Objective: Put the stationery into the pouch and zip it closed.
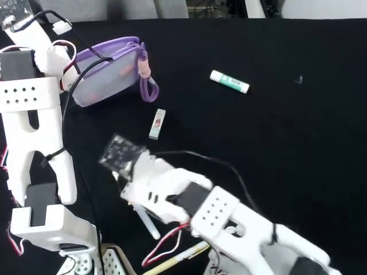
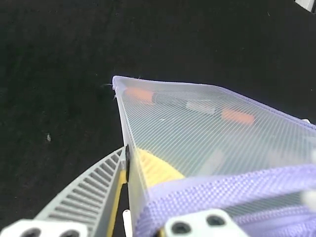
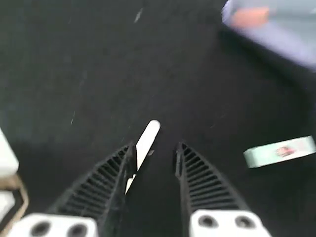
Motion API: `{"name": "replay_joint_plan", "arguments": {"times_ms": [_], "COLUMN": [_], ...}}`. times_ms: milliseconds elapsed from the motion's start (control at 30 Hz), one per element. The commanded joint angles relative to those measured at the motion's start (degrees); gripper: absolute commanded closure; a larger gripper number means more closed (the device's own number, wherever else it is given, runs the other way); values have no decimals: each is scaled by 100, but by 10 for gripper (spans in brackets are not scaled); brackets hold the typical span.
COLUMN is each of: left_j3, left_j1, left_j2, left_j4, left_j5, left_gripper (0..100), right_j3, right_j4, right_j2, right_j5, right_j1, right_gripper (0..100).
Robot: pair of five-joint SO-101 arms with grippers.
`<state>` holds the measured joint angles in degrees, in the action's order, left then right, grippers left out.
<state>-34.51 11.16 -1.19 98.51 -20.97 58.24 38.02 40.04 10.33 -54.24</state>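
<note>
Pouch: the pouch (image 1: 109,69) sits at the far left corner of the counter (image 1: 298,149). Its purple-trimmed mouth looks unzipped, with the strap trailing off to one side.
Left end effector: the left end effector (image 2: 128,168) is clamped on the pouch's edge and has the mesh wall pinched between its jaws.
Pouch contents: orange and pale patches show through the mesh. I can't tell whether they are items inside or just print.
Right end effector: the right end effector (image 3: 155,148) is spread open low over the counter, with its left jaw above a white pen (image 3: 145,140). It grips nothing.
Eraser: the eraser (image 1: 157,124) lies loose on the counter, between the pouch and the right arm.
Glue stick: the glue stick (image 1: 229,81) is well apart, out toward the middle of the far side.
Pencil-like stick: a pencil-like stick (image 1: 178,258) lies at the near edge, under the right arm.
Progress: I'd say it is early, since several pieces are still out on the counter and the zip is not yet closed.
Left to do: grasp the pen, carry it to the held pouch, bring the other pieces over, then zip it closed.
</note>
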Motion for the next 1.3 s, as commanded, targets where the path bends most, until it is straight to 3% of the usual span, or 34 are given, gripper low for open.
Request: {"name": "replay_joint_plan", "arguments": {"times_ms": [0, 233, 700, 1033, 1267], "left_j3": [-259, -259, -259, -259, -259], "left_j1": [31, 48, 13, 13, 13], "left_j2": [88, 88, 88, 88, 88], "left_j4": [-97, -97, -105, -97, -97], "left_j5": [-53, -53, -53, -53, -53], "left_gripper": [970, 970, 970, 970, 970], "right_j3": [-66, -145, -1262, -2958, -3064], "right_j4": [-141, -897, -905, 527, 598], "right_j2": [-602, -1912, -3345, -4769, -4857], "right_j5": [70, 70, 70, -360, -343], "right_j1": [-193, -220, -580, -334, -343], "right_gripper": [845, 842, 843, 844, 985]}}
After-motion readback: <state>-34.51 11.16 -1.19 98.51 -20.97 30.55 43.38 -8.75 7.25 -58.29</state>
